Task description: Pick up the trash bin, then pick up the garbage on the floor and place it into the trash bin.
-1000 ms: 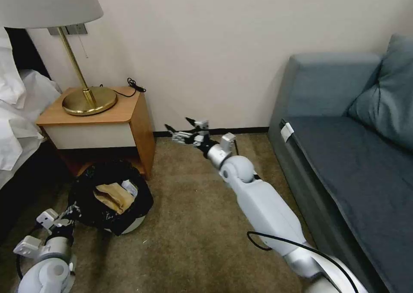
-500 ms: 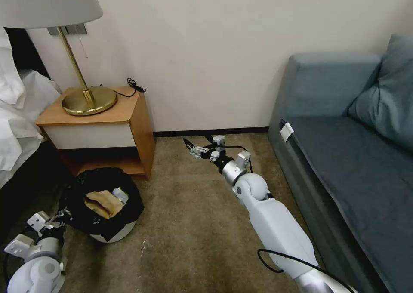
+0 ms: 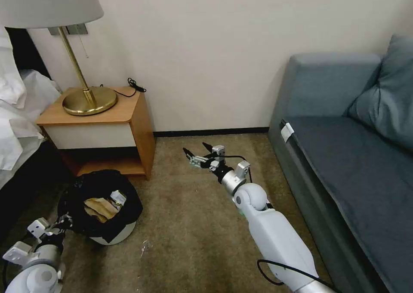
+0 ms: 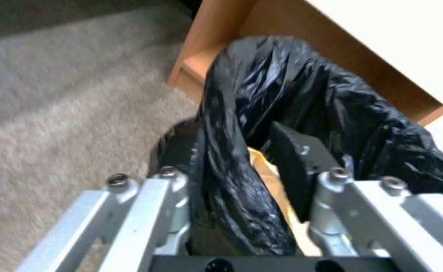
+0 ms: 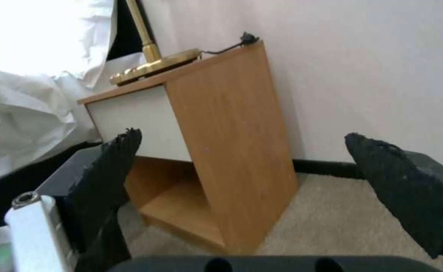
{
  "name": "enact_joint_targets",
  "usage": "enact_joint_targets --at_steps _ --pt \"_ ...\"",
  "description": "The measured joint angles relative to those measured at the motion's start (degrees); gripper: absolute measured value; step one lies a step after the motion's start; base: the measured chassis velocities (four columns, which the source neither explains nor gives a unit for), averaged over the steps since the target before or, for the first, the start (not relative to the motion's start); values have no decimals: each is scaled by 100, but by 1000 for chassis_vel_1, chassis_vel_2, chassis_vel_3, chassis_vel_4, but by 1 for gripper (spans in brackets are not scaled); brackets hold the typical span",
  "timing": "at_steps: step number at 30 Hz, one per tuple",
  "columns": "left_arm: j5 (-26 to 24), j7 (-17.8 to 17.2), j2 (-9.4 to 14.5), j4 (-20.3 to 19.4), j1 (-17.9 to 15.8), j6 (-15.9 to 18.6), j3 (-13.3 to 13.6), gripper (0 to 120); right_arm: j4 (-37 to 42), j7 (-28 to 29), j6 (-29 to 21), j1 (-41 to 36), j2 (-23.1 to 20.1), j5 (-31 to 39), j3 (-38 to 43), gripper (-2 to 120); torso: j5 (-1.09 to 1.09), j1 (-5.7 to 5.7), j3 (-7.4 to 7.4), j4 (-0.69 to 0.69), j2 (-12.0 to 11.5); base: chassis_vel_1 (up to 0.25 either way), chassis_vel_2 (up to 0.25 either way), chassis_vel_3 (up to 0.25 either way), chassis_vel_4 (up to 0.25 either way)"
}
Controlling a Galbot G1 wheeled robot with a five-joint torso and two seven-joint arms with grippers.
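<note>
The trash bin [image 3: 115,232], white with a black bag [image 3: 101,182] folded over its rim, stands on the carpet in front of the nightstand. Inside lies garbage: a crumpled tan paper bag [image 3: 96,208] and a small pale piece [image 3: 117,195]. My left gripper [image 3: 65,220] is partly open around the bin's near rim; in the left wrist view [image 4: 231,170] one finger [image 4: 292,166] is inside the bag and the other outside. My right gripper [image 3: 196,153] hangs open and holds nothing over the bare carpet, well right of the bin, with its fingers [image 5: 115,158] far apart.
A wooden nightstand [image 3: 137,125] with a brass lamp [image 3: 88,99] stands behind the bin, with a bed [image 3: 17,112] to its left. A blue sofa [image 3: 344,155] lines the right side. Small pale scraps [image 3: 144,245] lie on the carpet by the bin.
The bin, with my left gripper around its rim, has come down and a little toward me. My right arm has drawn back from the wall, its gripper still open.
</note>
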Motion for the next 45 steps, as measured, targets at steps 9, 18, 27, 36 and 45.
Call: enact_joint_targets --at_steps 9,18,27,36,45 --pt "315 -36 123 -428 313 70 -177 74 -30 28 -61 -58 14 -1 27 100 1 0 0 0 0 0 0 0 0" --pt "1241 -27 33 -1065 877 -53 -345 100 115 309 -120 -203 -7 1 41 100 1 0 0 0 0 0 0 0 0" --pt "1893 -26 264 -1960 1241 -169 -868 100 666 1213 -601 -563 -205 80 181 100 3 0 0 0 0 0 0 0 0" --pt "2374 11 602 -2609 1449 -303 -667 100 1447 1934 -1057 -938 -742 526 286 100 2 0 0 -1 0 0 0 0 0" --pt "2544 82 634 -2846 1584 -393 -472 100 1688 1995 -1124 -1047 -1038 904 317 100 2 0 0 -1 0 0 0 0 0"
